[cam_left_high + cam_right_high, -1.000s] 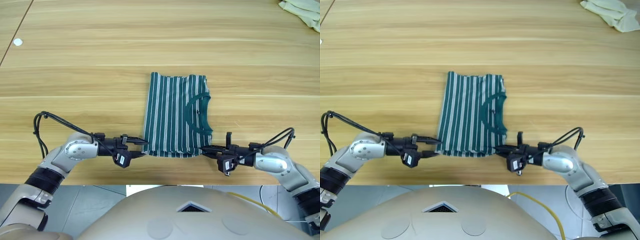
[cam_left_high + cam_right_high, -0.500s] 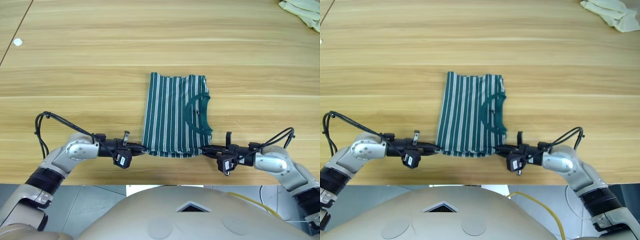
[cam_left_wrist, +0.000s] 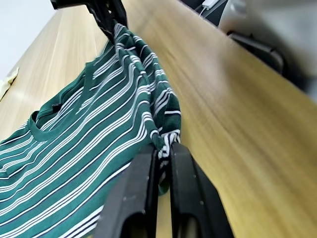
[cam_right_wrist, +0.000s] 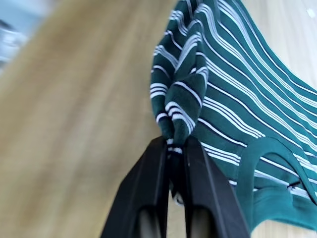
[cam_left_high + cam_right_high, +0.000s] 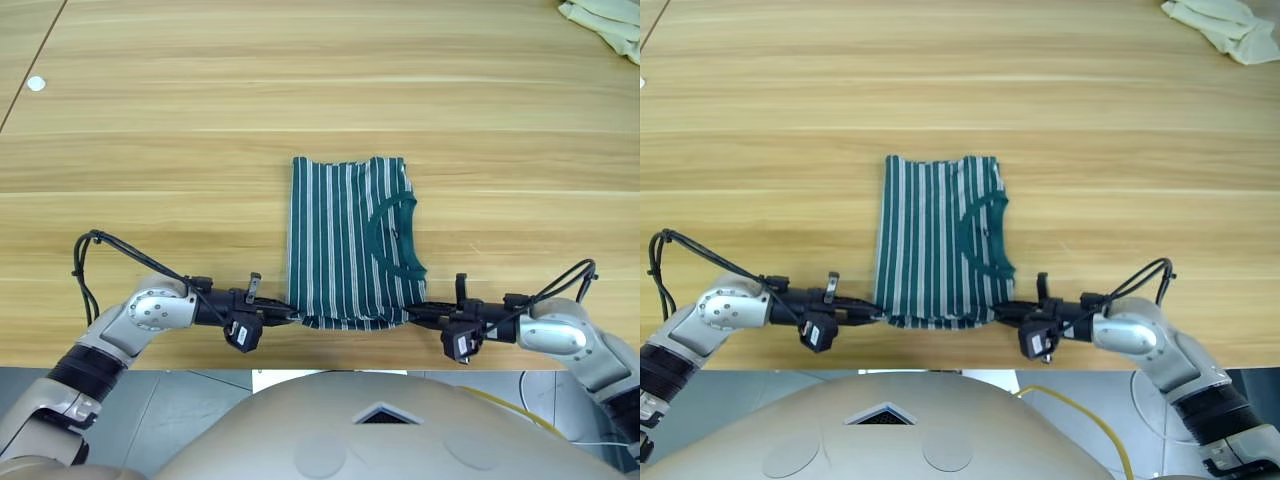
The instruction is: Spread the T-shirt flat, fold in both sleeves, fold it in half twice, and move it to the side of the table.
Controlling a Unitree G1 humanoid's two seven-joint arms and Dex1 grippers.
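Slippage risk: my left gripper (image 3: 161,154) and right gripper (image 4: 173,147) pinch bunched T-shirt (image 5: 345,240) corners; uneven pulling would skew the fold.

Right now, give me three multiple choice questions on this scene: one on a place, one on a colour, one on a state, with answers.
1. The T-shirt's stripes are: A) red and white B) green and white C) blue and yellow
2. The pale cloth lies on the table at: A) the far right corner B) the near left edge C) the middle
3. The left gripper and right gripper are: A) both open B) both shut on the T-shirt's near corners C) one open, one shut
Answers: B, dark green with white lines; A, it sits far right; B, fingers pinch bunched fabric in both wrist views.
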